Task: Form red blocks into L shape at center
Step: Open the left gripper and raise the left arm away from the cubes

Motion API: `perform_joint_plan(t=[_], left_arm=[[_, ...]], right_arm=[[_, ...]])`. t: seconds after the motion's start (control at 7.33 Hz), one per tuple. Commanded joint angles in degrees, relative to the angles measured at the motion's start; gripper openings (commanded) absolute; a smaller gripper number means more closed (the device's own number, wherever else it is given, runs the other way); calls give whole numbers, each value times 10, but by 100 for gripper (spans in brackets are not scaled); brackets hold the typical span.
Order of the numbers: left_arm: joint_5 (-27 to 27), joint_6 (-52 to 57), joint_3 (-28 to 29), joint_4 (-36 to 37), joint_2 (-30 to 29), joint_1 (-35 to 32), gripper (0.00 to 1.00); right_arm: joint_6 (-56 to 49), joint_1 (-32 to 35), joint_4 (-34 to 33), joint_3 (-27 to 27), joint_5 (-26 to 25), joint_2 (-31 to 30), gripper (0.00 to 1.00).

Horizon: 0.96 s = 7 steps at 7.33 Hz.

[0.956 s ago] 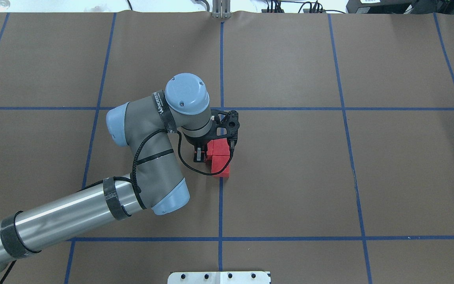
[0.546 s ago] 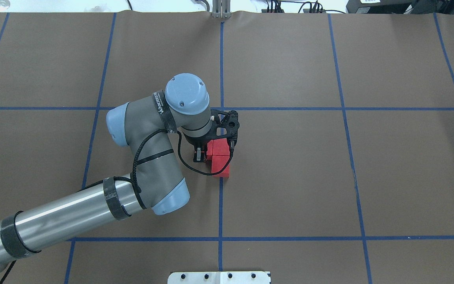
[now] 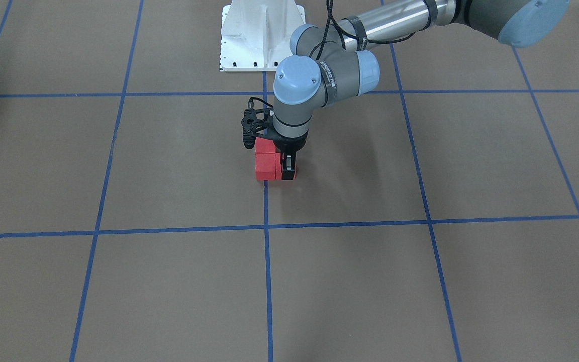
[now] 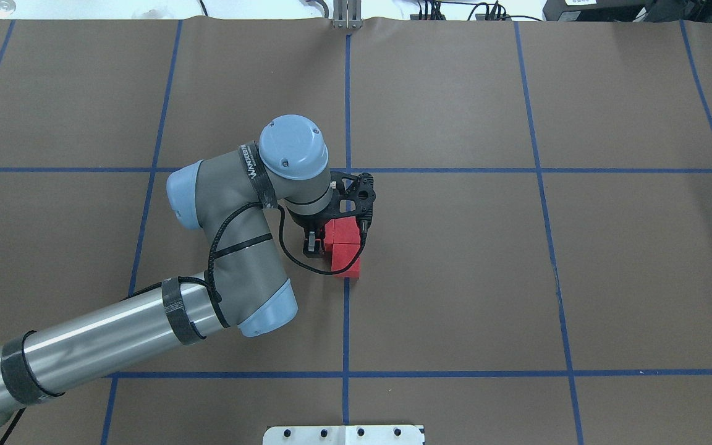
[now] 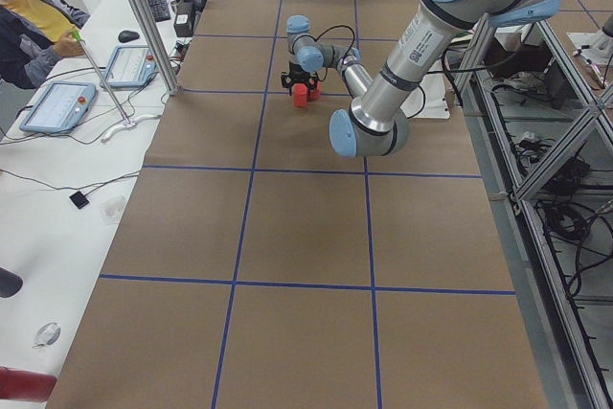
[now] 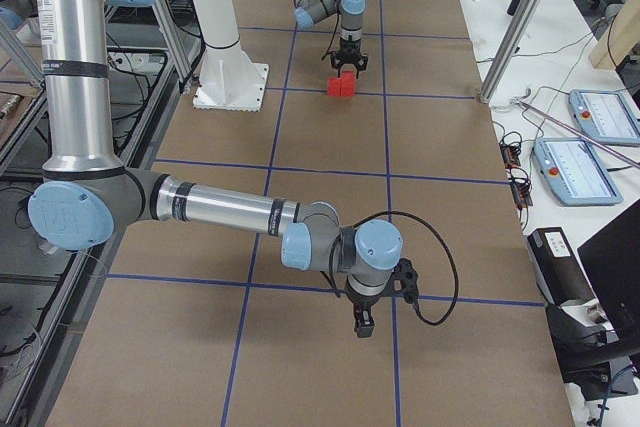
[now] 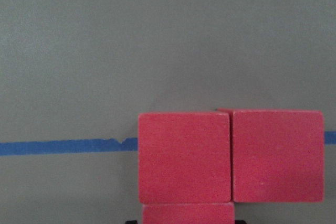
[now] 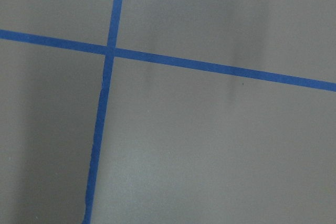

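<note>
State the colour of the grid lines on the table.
Blue; the grid lines show best in the overhead exterior view.

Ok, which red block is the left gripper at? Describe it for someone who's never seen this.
On the table, follow the middle blue line to the red blocks, a tight L. Two sit on that line; yours, the side block, juts toward the robot's left, between the left gripper's fingers.

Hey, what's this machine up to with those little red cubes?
The left gripper is down at the middle of the table, opening around one red block that sits against two other red blocks lying side by side on a blue tape line. Together the three already make an L. The right arm waits far off at the table's end, touching nothing.
</note>
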Motion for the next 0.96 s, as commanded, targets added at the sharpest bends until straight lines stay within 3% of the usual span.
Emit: perform_joint_plan(t=[0.0,0.27,0.82], left_arm=[[-1,1,-6,-1,0,-4,99],[-2,1,-32,4,1,-16,99],[-112,1,-37,20,82,-158,99]], right_arm=[[1,1,-1,0,0,0,100],[1,0,-1,-1,0,0,100],[1,0,0,-3,0,-4,100]])
